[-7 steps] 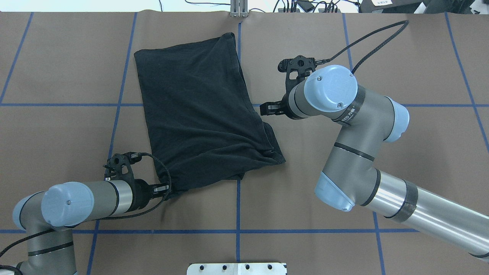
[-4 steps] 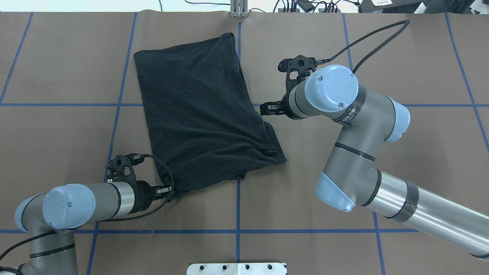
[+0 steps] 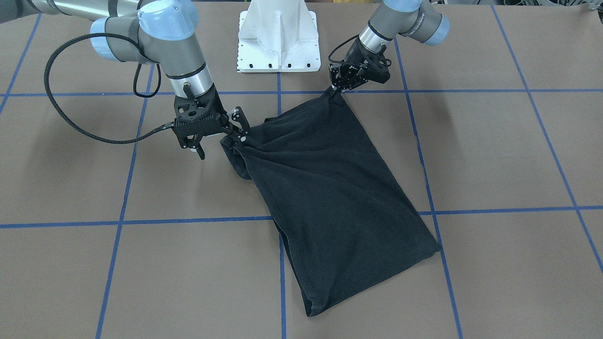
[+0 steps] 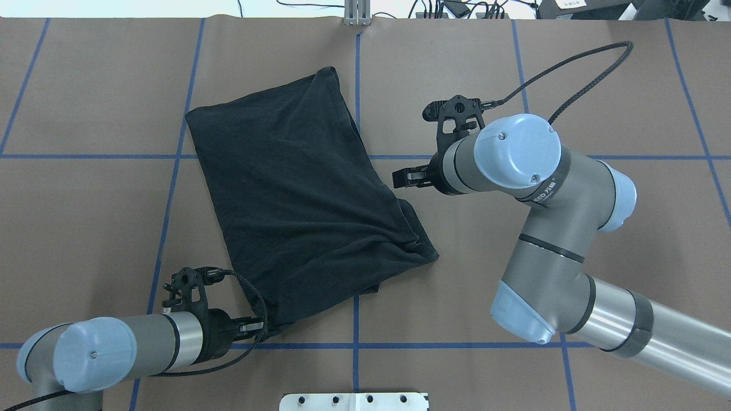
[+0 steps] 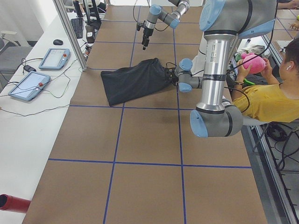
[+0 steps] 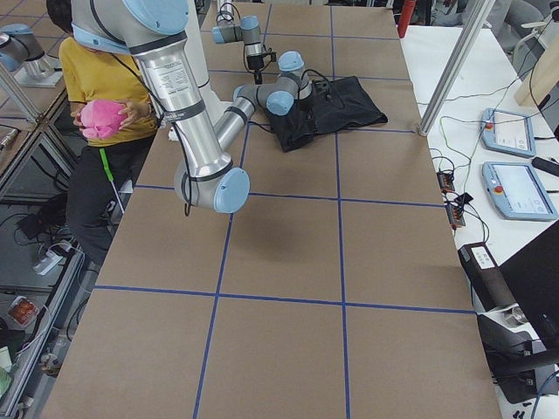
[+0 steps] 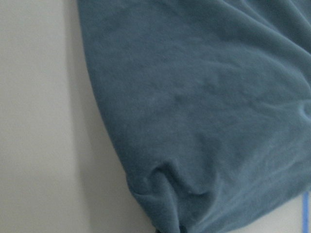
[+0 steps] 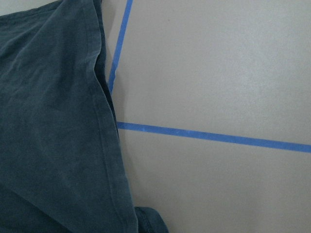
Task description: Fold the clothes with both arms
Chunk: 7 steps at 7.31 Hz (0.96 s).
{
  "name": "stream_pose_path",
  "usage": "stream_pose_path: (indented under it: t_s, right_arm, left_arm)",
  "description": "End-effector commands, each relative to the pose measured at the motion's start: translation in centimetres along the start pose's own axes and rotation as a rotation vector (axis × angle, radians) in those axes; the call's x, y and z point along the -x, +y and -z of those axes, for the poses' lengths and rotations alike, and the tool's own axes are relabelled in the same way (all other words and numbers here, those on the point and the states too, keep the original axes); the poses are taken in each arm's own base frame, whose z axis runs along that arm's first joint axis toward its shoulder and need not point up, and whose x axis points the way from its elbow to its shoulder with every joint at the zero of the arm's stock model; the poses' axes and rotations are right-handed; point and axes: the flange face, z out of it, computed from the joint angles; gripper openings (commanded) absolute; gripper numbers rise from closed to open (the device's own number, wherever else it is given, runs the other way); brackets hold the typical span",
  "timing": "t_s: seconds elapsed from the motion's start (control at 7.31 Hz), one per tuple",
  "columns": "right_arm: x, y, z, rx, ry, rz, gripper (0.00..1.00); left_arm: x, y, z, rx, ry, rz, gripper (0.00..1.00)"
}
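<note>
The black T-shirt (image 4: 297,200) lies folded into a long rectangle, slanting across the table's middle (image 3: 330,197); no graphic or logo shows. My left gripper (image 4: 267,328) is shut on the shirt's near left corner, seen pinched in the front view (image 3: 334,90). My right gripper (image 4: 400,178) is at the shirt's right edge, where the cloth bunches up to its tips (image 3: 240,136); it is wide open. The left wrist view is filled with cloth (image 7: 194,121). The right wrist view shows the hem (image 8: 48,121) beside blue tape.
The brown table cover carries a blue tape grid (image 4: 355,319). The white base mount (image 3: 277,33) stands at the robot's edge. A seated person in yellow (image 5: 261,98) is beside the robot. Tablets (image 5: 28,84) lie on the side bench.
Both grippers have moved toward the robot's edge, the left one much farther. The shirt has been dragged with the left one, and its far corner has slid nearer and leftward.
</note>
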Motion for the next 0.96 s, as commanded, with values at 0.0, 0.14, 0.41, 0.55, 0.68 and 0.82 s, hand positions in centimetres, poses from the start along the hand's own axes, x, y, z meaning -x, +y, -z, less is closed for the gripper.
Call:
stream_pose_path:
  t_s: [0.0,0.14,0.41,0.55,0.68,0.82]
  right_arm:
    - [2.9,3.0,0.1,0.034,-0.042,-0.025,0.99]
    - [3.7,4.2,-0.3,0.025,-0.037,-0.013,0.99]
    - [5.4,6.8,-1.5,0.057,-0.036,-0.1,0.97]
    - [7.2,7.9,-1.9,0.079,-0.038,-0.234,0.96]
    - [8.9,9.0,-3.3,0.071,-0.022,-0.335,0.94]
    - [11.1,9.7,-5.1,0.032,-0.001,-0.391,0.94]
  left_arm:
    - [1.9,0.6,2.7,0.015,-0.009,-0.082,0.0]
    - [2.1,0.7,2.7,0.017,-0.011,-0.088,0.0]
    - [1.9,0.9,2.1,0.018,-0.009,-0.089,0.0]
    - [2.0,0.8,2.0,0.016,-0.012,-0.084,0.0]
    - [1.9,0.9,1.8,0.013,-0.012,-0.083,0.0]
    - [1.8,0.9,1.8,0.012,-0.011,-0.082,0.0]
